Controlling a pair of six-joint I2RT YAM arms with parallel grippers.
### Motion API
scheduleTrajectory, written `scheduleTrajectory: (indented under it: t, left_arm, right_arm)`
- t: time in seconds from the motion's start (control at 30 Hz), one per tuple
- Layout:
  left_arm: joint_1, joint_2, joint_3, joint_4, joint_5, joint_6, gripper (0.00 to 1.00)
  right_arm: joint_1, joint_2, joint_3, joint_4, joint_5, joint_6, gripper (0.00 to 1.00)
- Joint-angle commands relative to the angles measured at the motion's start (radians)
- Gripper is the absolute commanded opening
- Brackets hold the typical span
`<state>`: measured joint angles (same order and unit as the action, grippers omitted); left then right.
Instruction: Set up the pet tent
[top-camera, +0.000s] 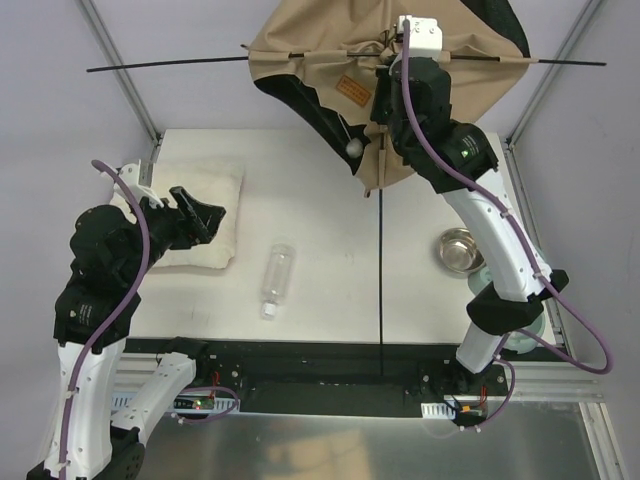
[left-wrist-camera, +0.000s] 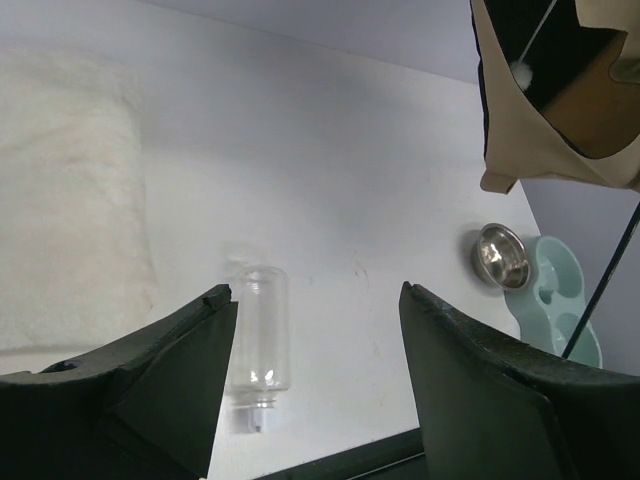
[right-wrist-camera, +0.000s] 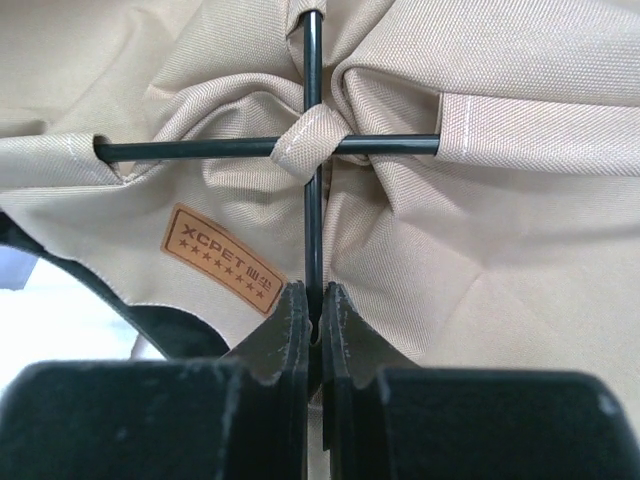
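Two poles (right-wrist-camera: 312, 100) cross top centre; right gripper (right-wrist-camera: 314, 300) pinches one, holding the pet tent (top-camera: 300, 40) aloft; left gripper (left-wrist-camera: 315, 292) (spread, idle) sits lower left. That thin pole may slip free.

Bright, even light falls from above; shadows are soft. From the top camera the white table (top-camera: 330, 190) is evenly lit, the clear bottle (top-camera: 277, 280) casts only a faint shadow, the steel bowl (top-camera: 458, 250) near the right edge glints, and the metal sheet (top-camera: 330, 440) before the near edge carries a warm hazy reflection. In the left wrist view the left gripper's fingers (left-wrist-camera: 150, 385) are dark and blurred, the cream pillow (left-wrist-camera: 65, 190) nearly washed out. In the right wrist view the pet tent (right-wrist-camera: 500, 200) fabric is sharp to the weave, its folds shadowed; the right gripper's fingers (right-wrist-camera: 288, 335) are soft.
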<state>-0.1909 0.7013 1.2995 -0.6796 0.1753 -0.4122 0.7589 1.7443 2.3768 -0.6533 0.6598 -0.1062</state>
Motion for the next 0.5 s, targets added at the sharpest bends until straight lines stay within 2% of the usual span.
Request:
scheduleTrajectory:
  t: [0.0, 0.23, 0.47]
  left_arm:
    - [-0.005, 0.004, -0.012, 0.022, 0.021, -0.025, 0.68]
    - [-0.005, 0.020, -0.017, 0.020, 0.024, -0.025, 0.68]
    - [-0.005, 0.043, -0.016, 0.022, 0.035, -0.027, 0.67]
  right_arm:
    - [0.005, -0.055, 0.033, -0.115, 0.000, 0.152, 0.00]
    - [0.005, -0.161, -0.158, -0.233, -0.121, 0.310, 0.00]
    - [-0.009, -0.272, -0.457, -0.197, -0.204, 0.537, 0.00]
